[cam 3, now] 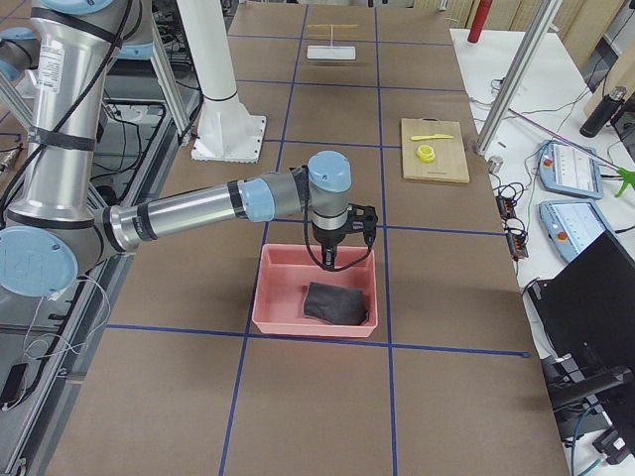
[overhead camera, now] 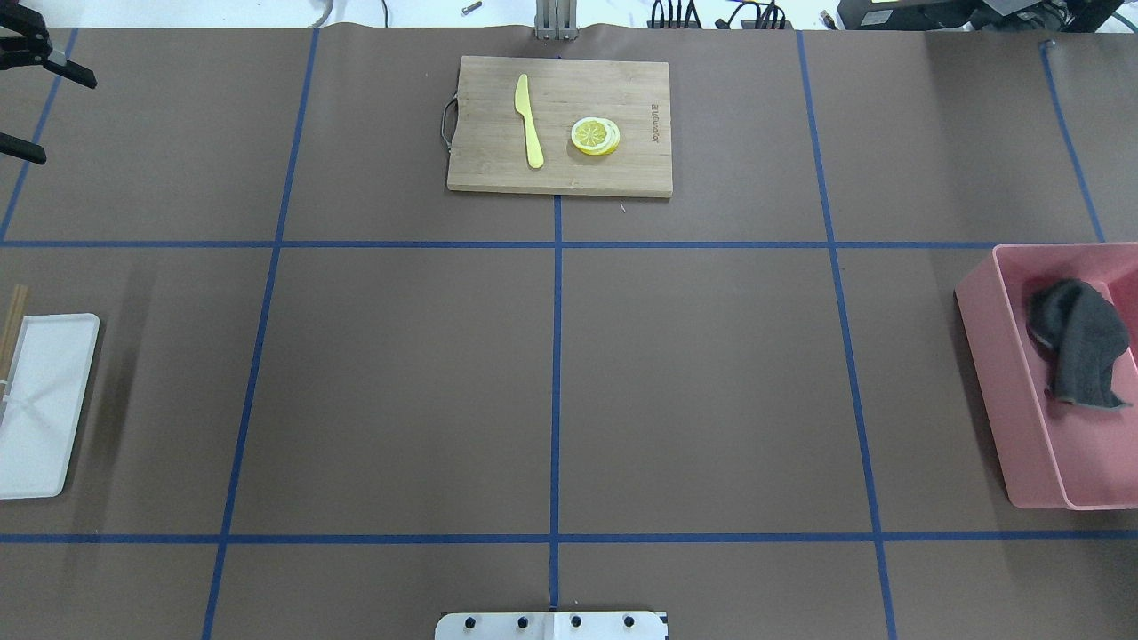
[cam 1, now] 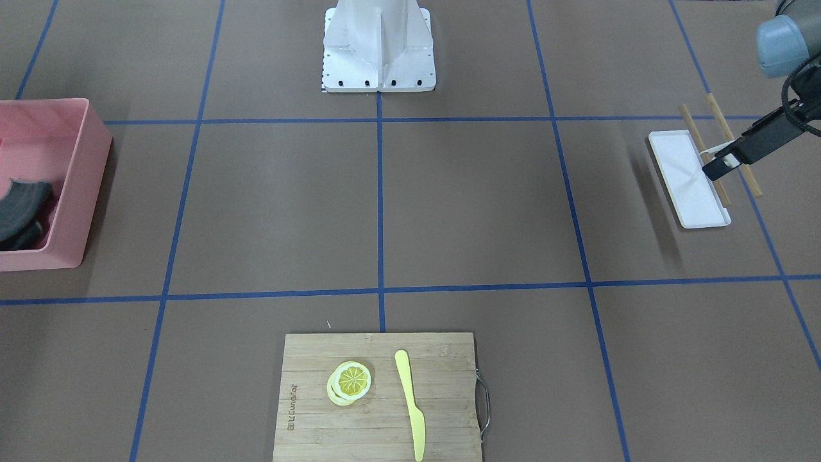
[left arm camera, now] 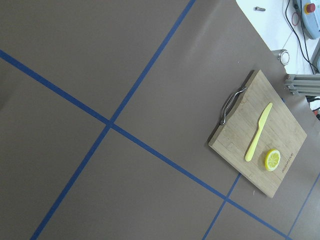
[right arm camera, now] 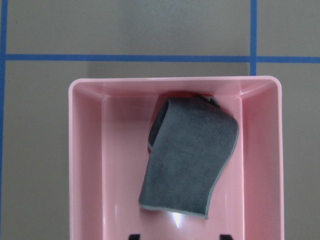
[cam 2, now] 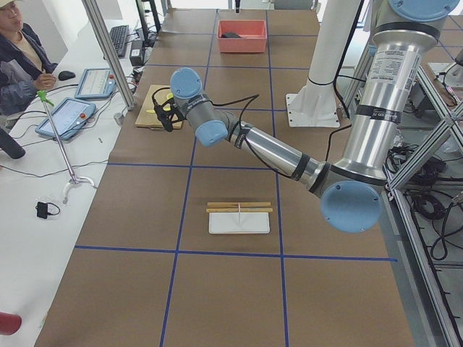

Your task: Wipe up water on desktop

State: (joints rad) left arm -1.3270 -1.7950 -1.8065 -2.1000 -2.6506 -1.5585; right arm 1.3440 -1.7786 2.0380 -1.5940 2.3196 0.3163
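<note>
Jaws apart, the right gripper [right arm camera: 179, 235] hangs over a dark grey cloth [right arm camera: 189, 160] that lies draped in a pink bin [right arm camera: 85, 165] at the right end of the brown, blue-taped table [overhead camera: 693, 382]. The left gripper [overhead camera: 64, 120], jaws also apart, hangs high over the left end, near a white tray [overhead camera: 62, 373] and chopsticks [cam 1: 717, 112]. A bamboo cutting board [overhead camera: 622, 173] sits centred on the far edge.
</note>
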